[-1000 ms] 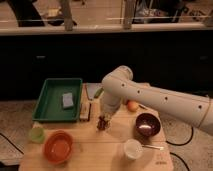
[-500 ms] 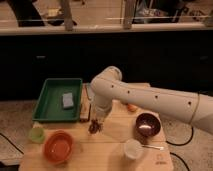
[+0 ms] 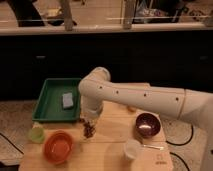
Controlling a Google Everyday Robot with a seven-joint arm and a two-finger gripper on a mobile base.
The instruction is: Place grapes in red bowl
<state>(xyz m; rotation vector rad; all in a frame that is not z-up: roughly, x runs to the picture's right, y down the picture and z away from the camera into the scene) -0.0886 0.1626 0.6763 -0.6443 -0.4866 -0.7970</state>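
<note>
Grapes (image 3: pixel 89 131) and end effector (image 3: pixel 89 125) further left — nearer red bowl (image 3: pixel 58 147), green tray (image 3: pixel 49 102) behind.

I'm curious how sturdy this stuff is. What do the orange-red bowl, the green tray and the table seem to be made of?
The red bowl looks like smooth plastic: even colour with a soft sheen. The green tray also looks moulded plastic, one flat colour with a raised rim. The table seems pale wood, though laminate is possible. The gripper hangs over the table beside the bowl, with the grapes at its tip.
</note>
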